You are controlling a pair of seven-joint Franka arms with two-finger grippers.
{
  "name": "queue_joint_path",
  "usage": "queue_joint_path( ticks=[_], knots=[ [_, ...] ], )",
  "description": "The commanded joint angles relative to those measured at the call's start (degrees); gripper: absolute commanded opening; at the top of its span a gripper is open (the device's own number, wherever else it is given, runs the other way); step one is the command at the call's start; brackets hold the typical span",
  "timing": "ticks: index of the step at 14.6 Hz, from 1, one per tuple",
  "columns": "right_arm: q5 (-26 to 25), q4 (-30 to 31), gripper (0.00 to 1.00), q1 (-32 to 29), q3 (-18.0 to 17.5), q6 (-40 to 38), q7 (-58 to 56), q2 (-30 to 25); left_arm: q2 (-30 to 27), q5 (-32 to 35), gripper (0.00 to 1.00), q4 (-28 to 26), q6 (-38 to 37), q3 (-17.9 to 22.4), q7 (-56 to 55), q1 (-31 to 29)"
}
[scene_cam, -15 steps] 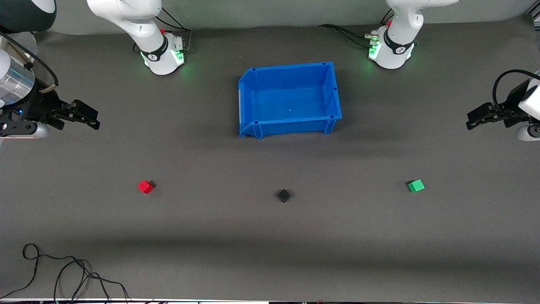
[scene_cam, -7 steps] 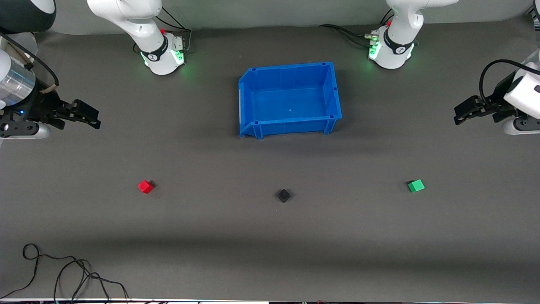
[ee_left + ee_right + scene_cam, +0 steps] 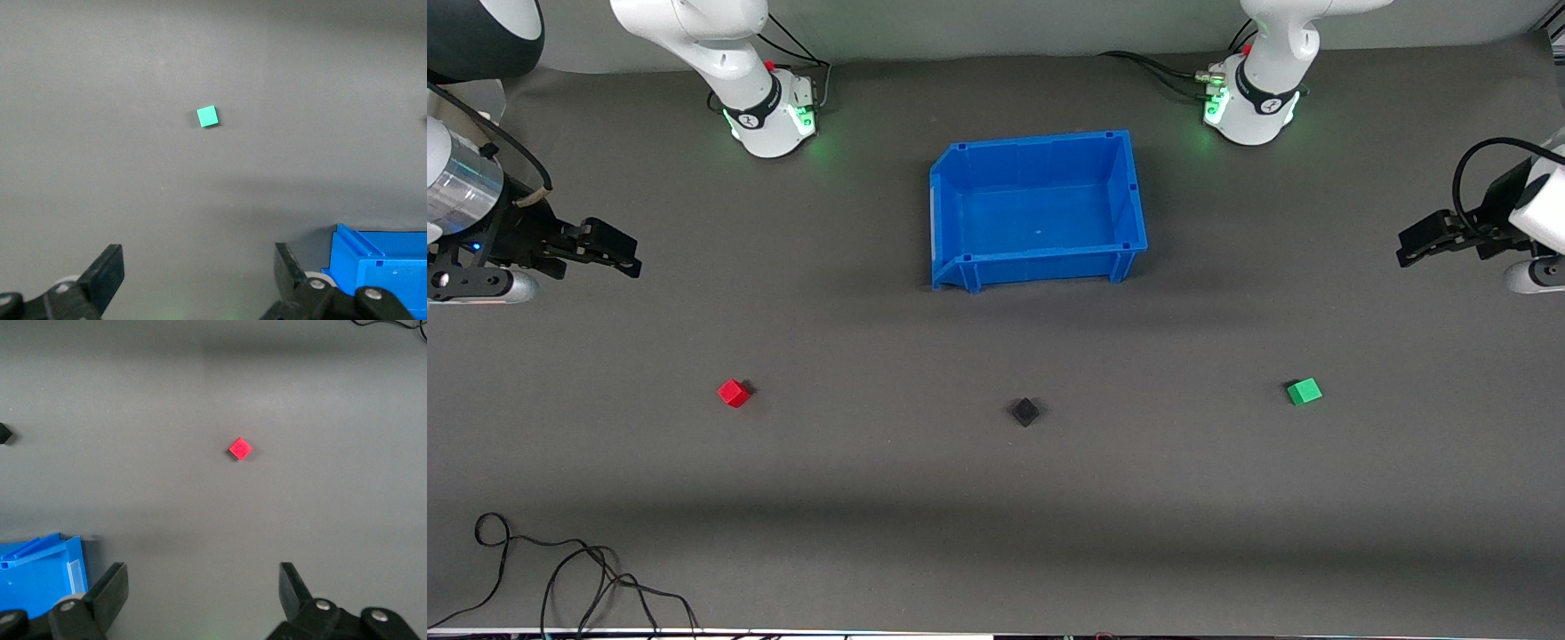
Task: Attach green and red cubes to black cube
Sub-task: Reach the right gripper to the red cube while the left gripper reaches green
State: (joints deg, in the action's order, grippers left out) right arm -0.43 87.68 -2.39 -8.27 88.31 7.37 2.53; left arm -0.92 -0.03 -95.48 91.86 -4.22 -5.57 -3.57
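**While all three cubes lie apart, nothing is joined yet**

We note the black cube (image 3: 1025, 412) sitting alone on the grey mat (image 3: 996, 498), nearer the front camera than the blue bin (image 3: 1037, 210) and roughly in line with it. We see the red cube (image 3: 734, 393) well apart from it toward the right arm's end of the table, and the green cube (image 3: 1304, 391) well apart toward the left arm's end. The three rest in a loose row, none touching another.

We find the right gripper (image 3: 609, 250) up in the air over the mat at the right arm's end of the table, carrying nothing; its wrist view shows the fingers (image 3: 113, 590) spread wide with the red cube (image 3: 240, 449) lying on the mat between and ahead of them. We find the left gripper (image 3: 1427, 242) likewise aloft over the mat at the left arm's end of the table, released and empty; its wrist view shows the fingers (image 3: 110, 273) wide apart, with the green cube (image 3: 207, 116) on the mat ahead and a corner of the bin (image 3: 380, 267) at the edge.

We judge the task barely begun: no cube is grasped, none is attached. Both coloured cubes remain to be reached, picked up, carried to the black cube and pressed against it. We reckon each arm is set to take the cube on its own end. A loose cable (image 3: 560, 569) lies at the mat's near edge, clear of the cubes
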Motion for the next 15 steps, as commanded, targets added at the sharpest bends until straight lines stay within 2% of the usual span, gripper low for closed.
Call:
queue_joint_path(
  ticks=[1, 5, 8, 11, 13, 15],
  knots=[
    [-1.2, -1.9, 1.0, 0.1, -0.2, -1.3, -1.0, 1.1, 1.9, 0.3, 1.0, -0.1, 0.8, -0.1, -0.9, 0.1],
    [-0.9, -1.6, 1.0, -0.2, -0.1, -1.4, -1.5, 2.7, 2.2, 3.4, 1.0, -2.6, -0.3, -0.1, -10.0, 0.1],
    [-1.2, -1.8, 1.0, 0.5, -0.4, -1.5, -1.2, 2.7, 7.4, 3.5, 1.0, -4.3, 2.2, 0.2, -13.0, -2.2],
    [-0.5, -1.6, 1.0, 0.1, 0.1, -1.2, -2.6, 2.8, 7.6, 6.0, 1.0, -11.8, 9.6, 0.1, -16.2, -2.7],
    [-1.2, -1.1, 1.0, 0.5, 0.2, -0.2, -7.8, 3.7, 7.8, 7.1, 1.0, -17.3, 15.6, 0.3, -16.7, -4.0],
    [-1.2, 0.6, 1.0, 0.4, 0.2, 3.1, -14.1, 4.7, 9.3, 7.1, 1.0, -20.1, 20.6, 0.2, -23.1, -5.8]
  ],
)
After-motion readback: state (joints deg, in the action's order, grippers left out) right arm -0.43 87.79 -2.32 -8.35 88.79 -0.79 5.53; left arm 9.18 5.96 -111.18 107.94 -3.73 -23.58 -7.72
